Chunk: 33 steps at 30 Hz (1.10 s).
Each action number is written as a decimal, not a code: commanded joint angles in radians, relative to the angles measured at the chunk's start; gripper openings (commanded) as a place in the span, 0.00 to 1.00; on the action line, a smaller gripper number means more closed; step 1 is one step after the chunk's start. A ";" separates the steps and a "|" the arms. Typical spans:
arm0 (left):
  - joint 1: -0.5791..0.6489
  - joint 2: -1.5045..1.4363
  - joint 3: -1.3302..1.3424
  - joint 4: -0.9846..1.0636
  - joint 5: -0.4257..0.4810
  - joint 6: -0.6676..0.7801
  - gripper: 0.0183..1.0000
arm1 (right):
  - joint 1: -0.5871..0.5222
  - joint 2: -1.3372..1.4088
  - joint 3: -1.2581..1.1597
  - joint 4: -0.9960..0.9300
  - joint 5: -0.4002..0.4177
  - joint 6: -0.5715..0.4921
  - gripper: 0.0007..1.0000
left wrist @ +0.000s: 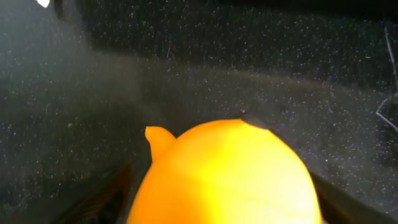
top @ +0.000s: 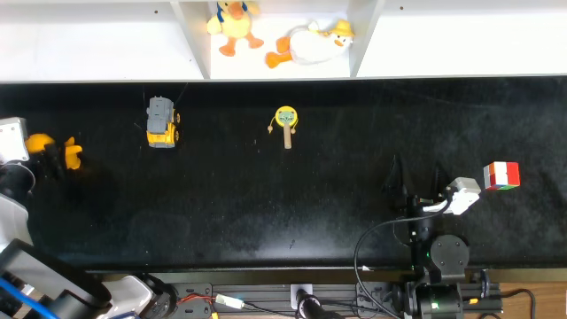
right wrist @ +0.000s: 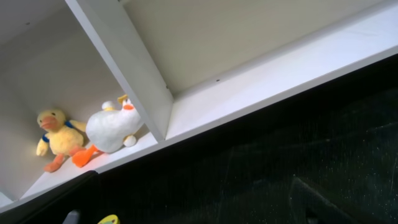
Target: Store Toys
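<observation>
Two plush ducks, a yellow one (top: 233, 22) and a white one (top: 312, 42), already sit in the middle compartment of the shelf (top: 106, 66) along the far edge. I'd say less than half is stored.

The left gripper (top: 55, 158) is at the far left of the tabletop (top: 266, 204), its fingers pinching an orange-yellow toy (left wrist: 227, 177). I can't tell if it is lifted. The toy's length seems to run left to right across the fingers.

Left lying are a yellow truck (top: 161, 122) with its long axis near to far, a rattle (top: 285, 124) with its handle pointing near, and a coloured cube (top: 500, 175) at the right. The right gripper (top: 416, 182) waits beside the cube, fingers spread.
</observation>
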 commanded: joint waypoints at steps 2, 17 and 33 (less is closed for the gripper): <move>0.010 0.002 -0.005 0.002 0.058 0.014 0.63 | 0.008 -0.011 -0.014 0.005 0.006 0.000 1.00; -0.006 -0.094 0.079 -0.002 0.079 -0.195 0.31 | 0.008 -0.011 -0.014 0.005 0.007 0.000 1.00; -0.242 -0.052 0.304 0.005 -0.056 -0.332 0.17 | 0.008 -0.011 -0.014 0.005 0.006 0.000 1.00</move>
